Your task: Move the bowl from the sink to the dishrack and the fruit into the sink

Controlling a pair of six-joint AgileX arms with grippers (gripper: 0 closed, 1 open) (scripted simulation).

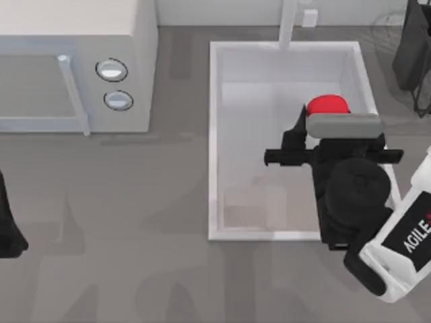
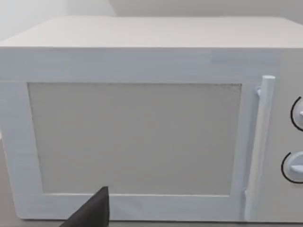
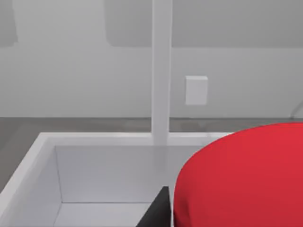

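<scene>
Top view: right gripper hangs over the sink, clamped on the fruit, so release goes straight down.

The sink sits right of centre on the table, the faucet at its far rim. The microwave stands to its left. The fruit is over the sink's right part, the right gripper there too. The dishrack lies at the far right corner
</scene>
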